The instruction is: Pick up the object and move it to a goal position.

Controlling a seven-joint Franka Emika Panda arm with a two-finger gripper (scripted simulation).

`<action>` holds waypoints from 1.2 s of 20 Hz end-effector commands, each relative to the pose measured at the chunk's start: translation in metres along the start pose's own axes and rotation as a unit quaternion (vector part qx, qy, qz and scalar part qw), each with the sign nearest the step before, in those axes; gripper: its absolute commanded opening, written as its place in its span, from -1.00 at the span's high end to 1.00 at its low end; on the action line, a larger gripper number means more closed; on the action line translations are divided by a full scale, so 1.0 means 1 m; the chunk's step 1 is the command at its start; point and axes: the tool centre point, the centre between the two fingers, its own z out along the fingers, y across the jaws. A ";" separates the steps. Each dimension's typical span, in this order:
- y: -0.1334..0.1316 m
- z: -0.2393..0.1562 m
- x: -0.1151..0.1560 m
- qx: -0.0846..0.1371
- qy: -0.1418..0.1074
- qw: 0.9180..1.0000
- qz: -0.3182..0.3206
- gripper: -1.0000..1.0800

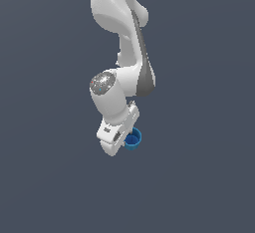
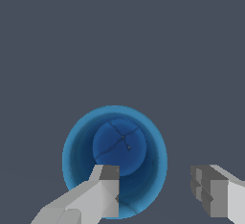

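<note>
The white arm (image 1: 122, 53) hangs down from above, its wrist bent so the gripper (image 2: 158, 189) tips over the blue cup (image 2: 115, 161). That slant seems meant to straddle one wall: one finger (image 2: 103, 189) sits over the cup's hollow, the other well outside its rim. The jaws stand wide apart, holding nothing (no goal marker shows anywhere).

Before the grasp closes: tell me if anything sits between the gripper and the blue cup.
Nothing visible does. The gripper is open right over the blue cup, one finger over its rim, the other outside it.
</note>
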 end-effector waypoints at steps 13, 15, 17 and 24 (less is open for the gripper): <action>0.013 0.009 0.000 0.003 0.028 0.997 -0.078 -0.23; 0.014 0.009 0.000 0.003 0.029 0.996 -0.080 -0.23; 0.014 0.009 -0.001 0.003 0.028 0.996 -0.079 -0.23; 0.013 0.029 0.001 0.003 0.029 0.996 -0.080 -0.23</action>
